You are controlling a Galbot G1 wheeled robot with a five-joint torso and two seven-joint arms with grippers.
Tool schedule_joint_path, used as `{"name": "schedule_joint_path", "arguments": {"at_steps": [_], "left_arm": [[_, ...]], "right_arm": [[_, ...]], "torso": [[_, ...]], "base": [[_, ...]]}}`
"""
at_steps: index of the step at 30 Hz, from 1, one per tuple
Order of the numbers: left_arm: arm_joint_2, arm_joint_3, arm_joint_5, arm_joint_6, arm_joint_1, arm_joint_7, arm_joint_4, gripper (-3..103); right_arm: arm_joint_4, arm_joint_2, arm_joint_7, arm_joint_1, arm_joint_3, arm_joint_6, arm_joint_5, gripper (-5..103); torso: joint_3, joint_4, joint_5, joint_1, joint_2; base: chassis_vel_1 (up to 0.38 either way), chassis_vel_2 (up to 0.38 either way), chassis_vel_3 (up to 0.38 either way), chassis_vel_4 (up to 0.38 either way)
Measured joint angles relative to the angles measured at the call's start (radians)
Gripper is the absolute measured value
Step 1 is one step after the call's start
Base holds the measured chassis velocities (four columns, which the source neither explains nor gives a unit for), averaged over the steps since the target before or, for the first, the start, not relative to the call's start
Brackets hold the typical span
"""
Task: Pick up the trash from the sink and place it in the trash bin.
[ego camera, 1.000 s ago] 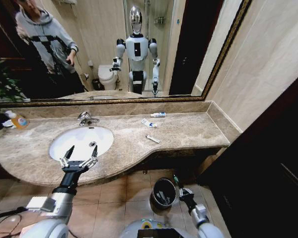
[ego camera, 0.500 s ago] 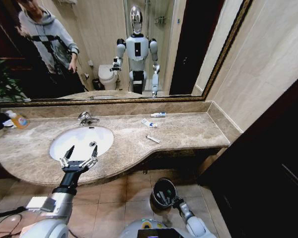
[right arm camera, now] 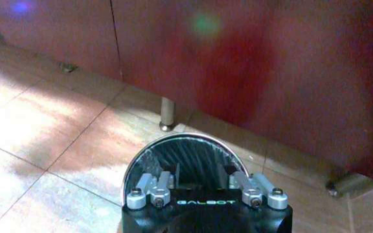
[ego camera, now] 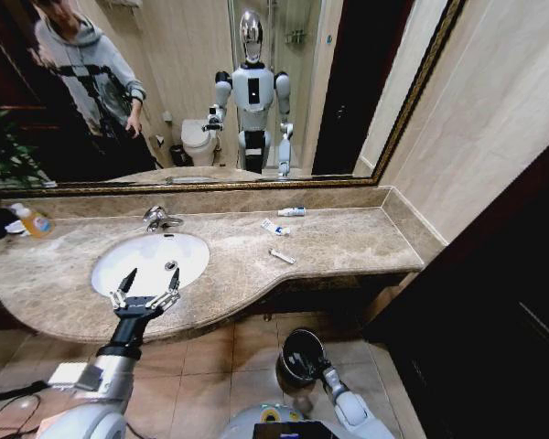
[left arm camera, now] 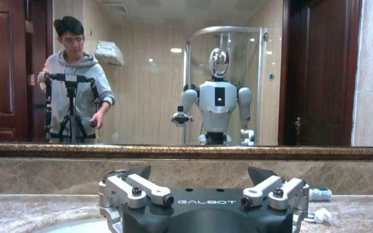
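Over trash bin (right arm camera: 185, 158): right tool (right arm camera: 199, 175).

I see a mirror (ego camera: 192, 91) above my counter, a bottle (ego camera: 34, 222) of orange liquid, perhaps soap, and tiled floor (ego camera: 210, 366).

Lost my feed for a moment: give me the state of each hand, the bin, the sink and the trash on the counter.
left hand: open, above sink's front edge
right hand: open, at bin mouth
trash bin: upright on floor
sink: dry-looking
white tubes: lying on counter
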Motion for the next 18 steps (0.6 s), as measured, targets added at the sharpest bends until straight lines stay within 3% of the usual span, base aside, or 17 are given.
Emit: {"name": "schedule_joint_path", "arguments": {"at_steps": [1, 2, 5, 8, 9, 14, 18], "left_arm": [[0.000, 0.000, 0.000, 0.000, 0.000, 0.000, 0.000, 100], [0.000, 0.000, 0.000, 0.000, 0.000, 0.000, 0.000, 100], [0.000, 0.000, 0.000, 0.000, 0.000, 0.000, 0.000, 100], [0.000, 0.000, 0.000, 0.000, 0.000, 0.000, 0.000, 100], [0.000, 0.000, 0.000, 0.000, 0.000, 0.000, 0.000, 100], [0.000, 0.000, 0.000, 0.000, 0.000, 0.000, 0.000, 100], [0.000, 0.000, 0.000, 0.000, 0.000, 0.000, 0.000, 100]], "right_arm": [[0.012, 0.000, 0.000, -0.007, 0.005, 0.000, 0.002, 42], [0.051, -0.005, 0.001, -0.028, 0.014, -0.003, 0.014, 53], [0.114, -0.019, 0.005, -0.063, 0.025, -0.010, 0.036, 58], [0.241, -0.044, 0.020, -0.128, 0.042, -0.032, 0.085, 75], [0.241, -0.044, 0.020, -0.128, 0.042, -0.032, 0.085, 75], [0.420, -0.069, 0.056, -0.232, 0.088, -0.013, 0.103, 95], [0.521, -0.089, 0.090, -0.304, 0.116, 0.009, 0.126, 100]], "torso": [[0.000, 0.0000, 0.0000, 0.000, 0.000], [0.000, 0.0001, 0.0001, 0.000, 0.000], [0.000, 0.0000, -0.0001, 0.000, 0.000], [0.000, -0.0001, 0.0001, 0.000, 0.000], [0.000, -0.0001, 0.0001, 0.000, 0.000], [0.000, 0.0000, 0.0000, 0.000, 0.000], [0.000, -0.0001, 0.0000, 0.000, 0.000]], "base": [[0.000, 0.000, 0.000, 0.000], [0.000, 0.000, 0.000, 0.000], [0.000, 0.000, 0.000, 0.000], [0.000, 0.000, 0.000, 0.000], [0.000, 0.000, 0.000, 0.000], [0.000, 0.000, 0.000, 0.000], [0.000, 0.000, 0.000, 0.000]]}}
